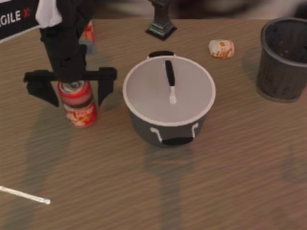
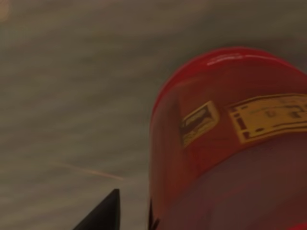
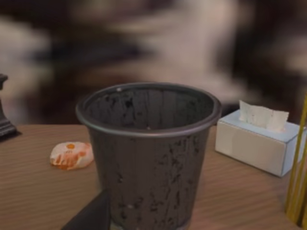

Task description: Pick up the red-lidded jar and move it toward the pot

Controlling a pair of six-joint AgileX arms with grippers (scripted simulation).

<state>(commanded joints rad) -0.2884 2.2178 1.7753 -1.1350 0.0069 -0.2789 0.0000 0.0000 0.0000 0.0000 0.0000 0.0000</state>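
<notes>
Jar and pot share the middle of your desk. Your left claw hangs over the red-lidded jar, its two black fingers spread wide to either side of the lid, released and not touching the jar. The jar stands on the desk toward the left edge, its lid under the claw and its yellow-white label facing the near edge. From the left wrist camera you see the jar's red wall and label close up, filling much of the frame, with one dark fingertip apart from it.

The pot sits near the desk's centre, just beside the jar on its right and not touching it. Its pale lid is on, the black-and-white handle running across the top, one black side handle facing the near edge and one the far edge.

Toward the right edge you have a dark grey solid-walled bin, with a small orange-and-white wrapped item between it and the pot, nearer the far edge. A dark stand base sits at the far edge. A thin white stick lies by the near left corner.

Your right arm is out of the top view; its wrist camera looks at the bin, with a white tissue box beside it, and whether its claw is released or clenched cannot be told.
</notes>
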